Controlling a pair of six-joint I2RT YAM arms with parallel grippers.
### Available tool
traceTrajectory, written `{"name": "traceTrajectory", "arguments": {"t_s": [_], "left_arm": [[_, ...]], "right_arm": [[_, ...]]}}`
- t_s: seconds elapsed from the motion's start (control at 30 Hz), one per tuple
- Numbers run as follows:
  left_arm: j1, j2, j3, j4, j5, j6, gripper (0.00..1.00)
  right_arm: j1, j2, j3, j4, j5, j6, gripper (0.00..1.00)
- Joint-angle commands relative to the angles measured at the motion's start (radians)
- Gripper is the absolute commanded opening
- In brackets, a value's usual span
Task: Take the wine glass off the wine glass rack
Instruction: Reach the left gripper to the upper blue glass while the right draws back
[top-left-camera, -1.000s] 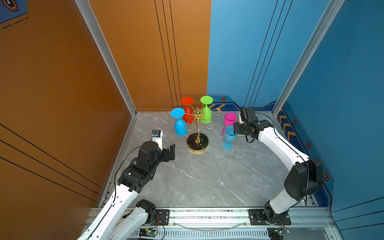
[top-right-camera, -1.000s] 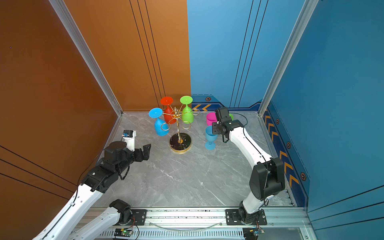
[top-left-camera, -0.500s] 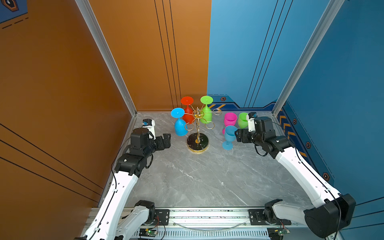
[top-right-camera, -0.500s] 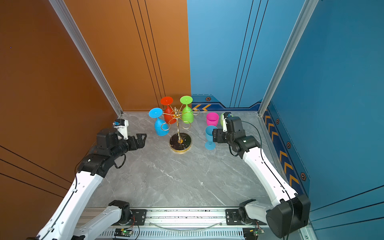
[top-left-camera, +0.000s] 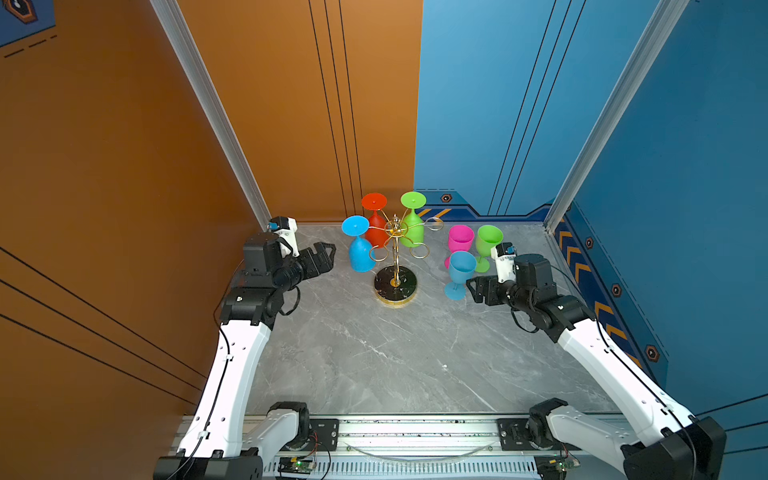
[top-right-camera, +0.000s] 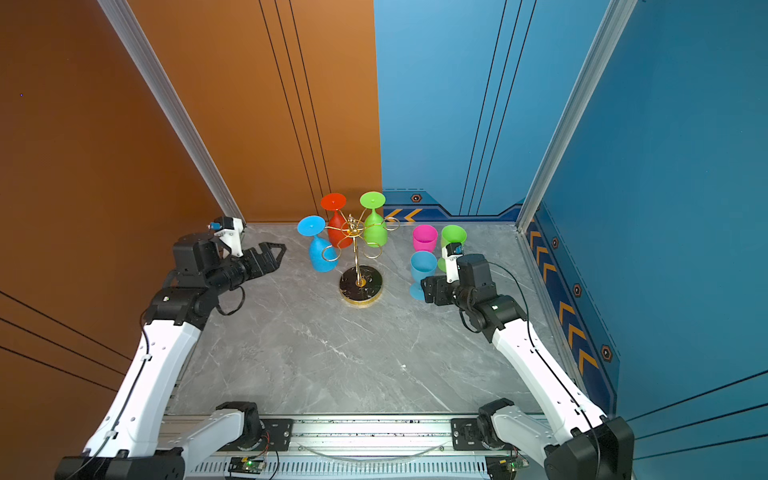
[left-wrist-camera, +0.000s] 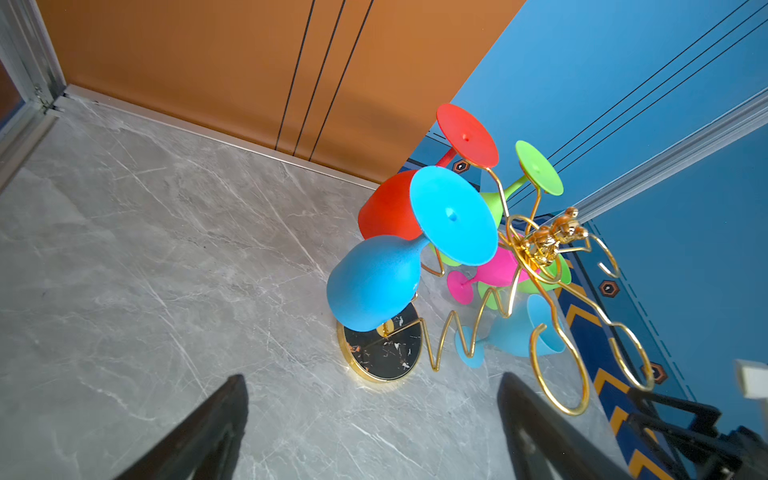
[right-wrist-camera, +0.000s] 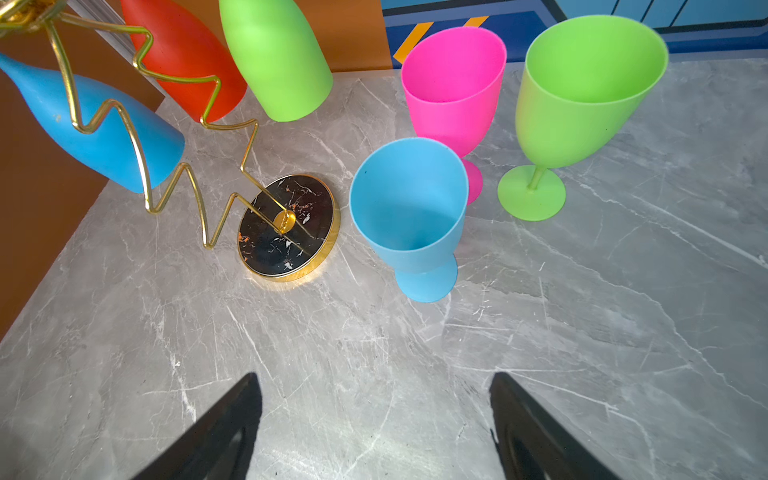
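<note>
Your wine glass rack stood upright near the middle of the tabletop's far edge, its round black base flat on the grey marbled surface; three glasses hung upside down from its gold loops, feet uppermost. The hanging blue glass was on the side toward the left edge; the hanging red glass and the hanging green glass hung side by side toward the far edge.

Your left gripper hung near the far left corner and pointed toward the rack, its jaws spread wide with nothing between them; it was near the hanging blue glass but apart from it. In the left wrist view its dark fingers framed the rack's base, with that glass just beyond.

Your right gripper was well above the tabletop, right of the middle, jaws likewise wide and empty; in both top views it looked just beside the foot of the standing blue glass, yet the right wrist view showed bare tabletop between the fingers and that glass. Behind it, toward the far right corner, the pink glass and the standing green glass stood upright side by side; the standing blue glass stood closest to the rack's base, apart from it.
</note>
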Motion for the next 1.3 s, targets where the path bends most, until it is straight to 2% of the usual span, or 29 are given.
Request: {"name": "traceTrajectory", "arguments": {"t_s": [0.0,0.13,0.17,0.27,0.47,0.87,1.03,1.27], "left_arm": [[0.022,0.036,0.050,0.001,0.108,-0.059,0.92],[0.028,0.102,0.092,0.024,0.185,-0.101,0.87],[0.027,0.123,0.102,0.029,0.202,-0.114,0.83],[0.027,0.176,0.127,0.050,0.254,-0.148,0.77],[0.027,0.263,0.164,0.072,0.301,-0.183,0.70],[0.026,0.324,0.118,0.259,0.336,-0.249,0.58],[0.025,0.357,0.118,0.295,0.339,-0.277,0.48],[0.011,0.389,0.134,0.295,0.328,-0.287,0.48]], "right_arm": [[0.007,-0.031,-0.019,0.031,-0.024,0.004,0.87],[0.009,-0.054,-0.033,0.032,-0.024,0.000,0.87],[0.009,-0.062,-0.036,0.032,-0.023,-0.001,0.87],[0.011,-0.083,-0.051,0.031,-0.024,0.000,0.87],[0.010,-0.129,-0.074,0.023,-0.021,0.003,0.87],[0.010,-0.189,-0.114,0.011,-0.008,-0.002,0.87],[0.010,-0.196,-0.116,0.011,-0.009,-0.001,0.87],[0.011,-0.218,-0.119,0.003,0.000,-0.003,0.87]]}}
